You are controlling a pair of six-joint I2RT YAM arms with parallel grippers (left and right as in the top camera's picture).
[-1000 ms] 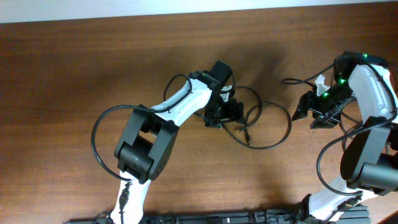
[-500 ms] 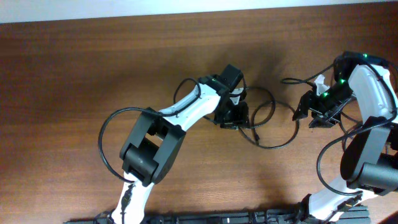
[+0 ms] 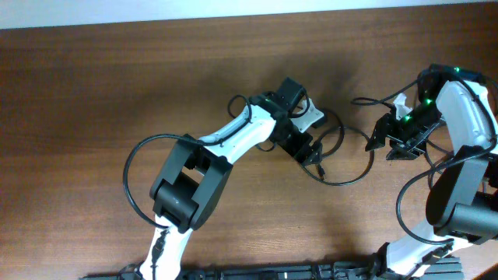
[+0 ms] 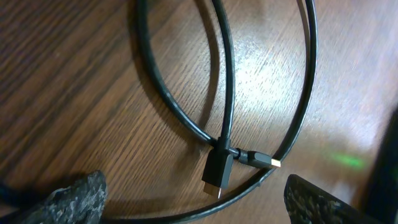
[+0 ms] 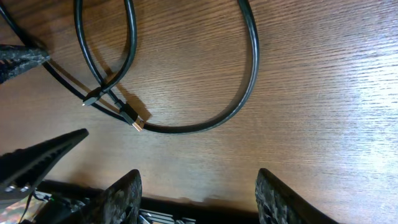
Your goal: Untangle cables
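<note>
Cables [image 4: 227, 93] lie looped just ahead of the left gripper [image 4: 193, 186], which is released and empty. It should take only one plug [image 4: 219, 173], near the crossing, then pull slowly. The right gripper [image 5: 199, 183] is released also.

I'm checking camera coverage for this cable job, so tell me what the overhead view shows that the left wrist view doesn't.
Only the overhead view shows both arms, the right gripper open off to the side, and the cables as a whole loop lying between the two grippers. The left wrist view shows the plug ends up close: a black plug and a gold-tipped plug beside it, where cords cross. Both show the cables on the wooden table and the left gripper open above them, holding nothing.
</note>
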